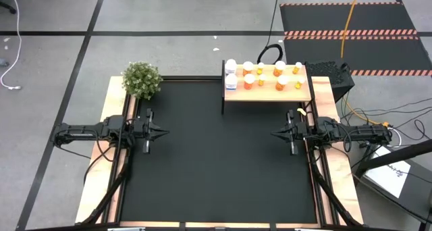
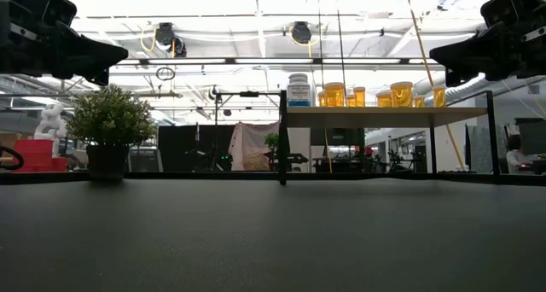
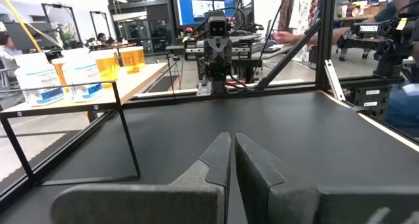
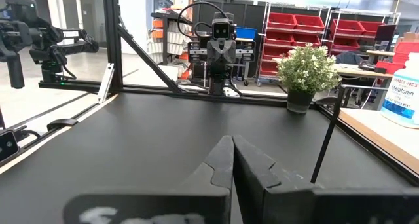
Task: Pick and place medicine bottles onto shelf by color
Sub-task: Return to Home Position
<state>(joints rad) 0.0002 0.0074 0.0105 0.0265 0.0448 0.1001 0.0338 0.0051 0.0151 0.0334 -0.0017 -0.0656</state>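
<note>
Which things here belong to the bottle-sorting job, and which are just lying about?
Job: white bottles and orange bottles, all standing on the shelf; left gripper and right gripper, both shut, at the mat's sides.
Lying about: potted plant by the mat's corner; black mat.

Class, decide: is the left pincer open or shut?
Shut. The left pincer shows its two fingers closed together, nothing between them.

The tabletop is matt black between pale wood side rails. The shelf is light wood on a black frame. Two white bottles carry blue labels; the amber bottles have white caps. The potted plant is green. The left end effector and right end effector are black. The floor mat is black with red-orange striped edges
</note>
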